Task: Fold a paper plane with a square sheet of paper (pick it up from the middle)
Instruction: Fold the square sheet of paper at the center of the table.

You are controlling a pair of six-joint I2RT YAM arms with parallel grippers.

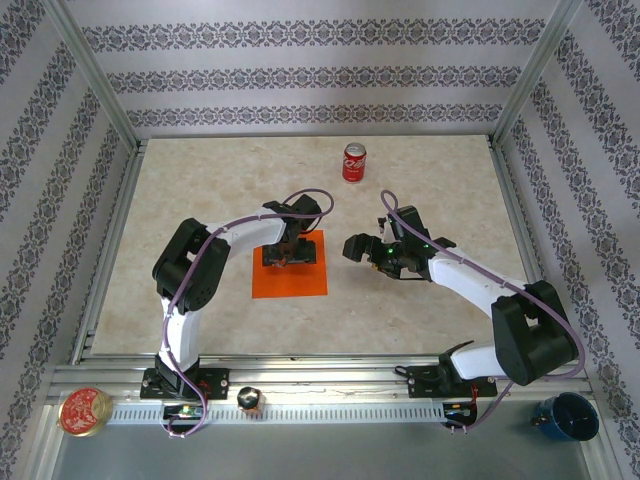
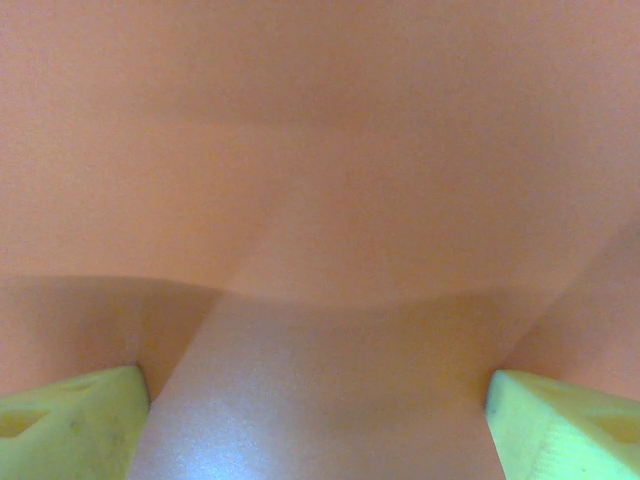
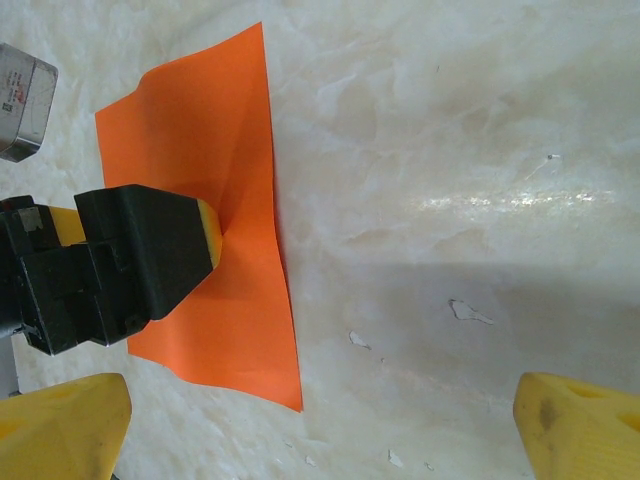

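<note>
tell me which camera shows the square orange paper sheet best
Top external: the square orange paper sheet lies on the table, nearly all its outline visible, with the left gripper over its far part. The right wrist view shows the sheet closer but partly hidden; the left wrist view, just blurred orange.

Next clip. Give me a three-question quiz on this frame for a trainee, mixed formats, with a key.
1. True or false: the right gripper is open and off the orange sheet.
2. Where do the left gripper's fingers meet the sheet? A) around its middle B) at its near corner C) nowhere; they rest on bare table
3. Name the thing standing upright at the far side of the table.
Key: 1 true; 2 A; 3 the red soda can.
</note>
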